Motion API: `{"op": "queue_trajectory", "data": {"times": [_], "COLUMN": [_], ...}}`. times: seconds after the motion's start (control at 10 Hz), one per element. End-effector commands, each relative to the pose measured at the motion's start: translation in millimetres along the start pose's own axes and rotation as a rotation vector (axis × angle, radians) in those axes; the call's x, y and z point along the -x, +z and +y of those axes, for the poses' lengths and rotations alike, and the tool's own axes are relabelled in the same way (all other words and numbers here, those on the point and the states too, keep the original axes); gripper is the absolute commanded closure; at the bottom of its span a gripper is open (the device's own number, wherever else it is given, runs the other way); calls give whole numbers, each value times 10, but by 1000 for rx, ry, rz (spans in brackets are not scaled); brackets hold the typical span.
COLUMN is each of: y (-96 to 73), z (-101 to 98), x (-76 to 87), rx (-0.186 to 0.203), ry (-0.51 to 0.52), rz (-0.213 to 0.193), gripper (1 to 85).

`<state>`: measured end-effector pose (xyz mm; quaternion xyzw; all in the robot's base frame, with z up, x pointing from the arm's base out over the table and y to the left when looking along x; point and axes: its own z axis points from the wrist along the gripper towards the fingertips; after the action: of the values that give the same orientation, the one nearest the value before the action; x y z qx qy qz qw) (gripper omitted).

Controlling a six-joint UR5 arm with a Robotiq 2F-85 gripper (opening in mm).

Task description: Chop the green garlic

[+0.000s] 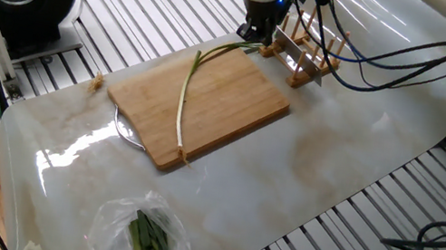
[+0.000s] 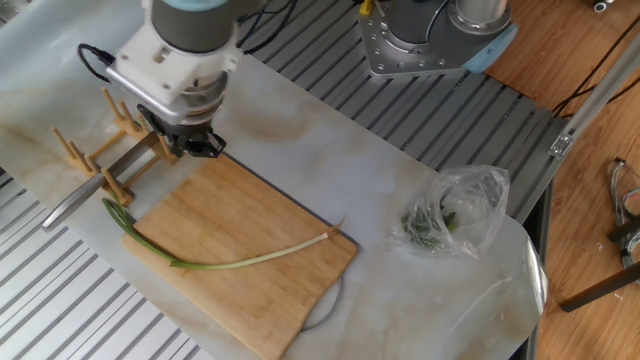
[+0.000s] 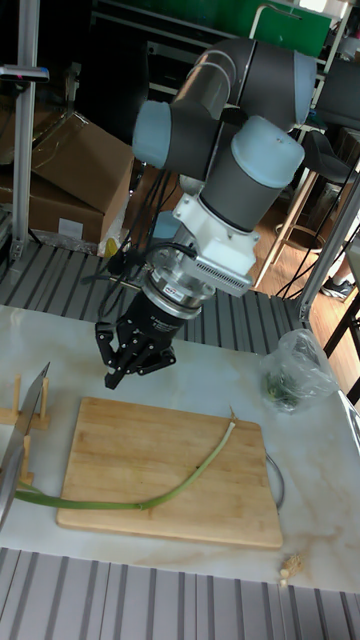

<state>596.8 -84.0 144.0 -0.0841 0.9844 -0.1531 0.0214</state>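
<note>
Bamboo cutting board (image 3: pixel 160 470) in mid tabletop (image 1: pixel 355 158), green garlic (image 3: pixel 150 495) laid whole across it, uncut. White root end at one board corner, near the bag of greens (image 2: pixel 450 215); green leaf tips run off the opposite edge, toward the wooden rack (image 2: pixel 95 155) w/ the knife (image 2: pixel 95 185) in it. Slight bow along the stalk, long axis roughly corner to corner.

Hand (image 3: pixel 130 365) hovering above the board's back edge, next to the rack, fingers nearly closed, nothing in them, pointing down. Closer to the leafy end than the root end; stalk lies forward of it, across the board, not under it. Knife blade just beside the hand, resting in the rack slots.

Probably going for the knife first, judging by position; no cutting started. Coming move turns on that gap: knife close at one side, stalk running away from the hand toward the far corner.
</note>
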Motion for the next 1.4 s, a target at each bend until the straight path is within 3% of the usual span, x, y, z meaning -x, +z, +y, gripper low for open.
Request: {"op": "queue_trajectory", "data": {"times": [0.0,0.1,0.2,0.3,0.5,0.7,0.8,1.0,1.2,1.3], "y": [6,-28,-14,97,297,448,497,574,638,700], "z": [-241,-362,-480,-626,-727,-707,-735,-660,-683,-644], "x": [94,44,4,12,79,124,135,84,144,108], "rx": [43,71,77,38,25,40,28,64,63,84], "ry": [9,0,-11,-10,-10,15,34,66,55,60], "rz": [6,26,39,41,35,38,41,78,64,76], "gripper": [760,760,707,673,627,597,597,607,603,603]}}
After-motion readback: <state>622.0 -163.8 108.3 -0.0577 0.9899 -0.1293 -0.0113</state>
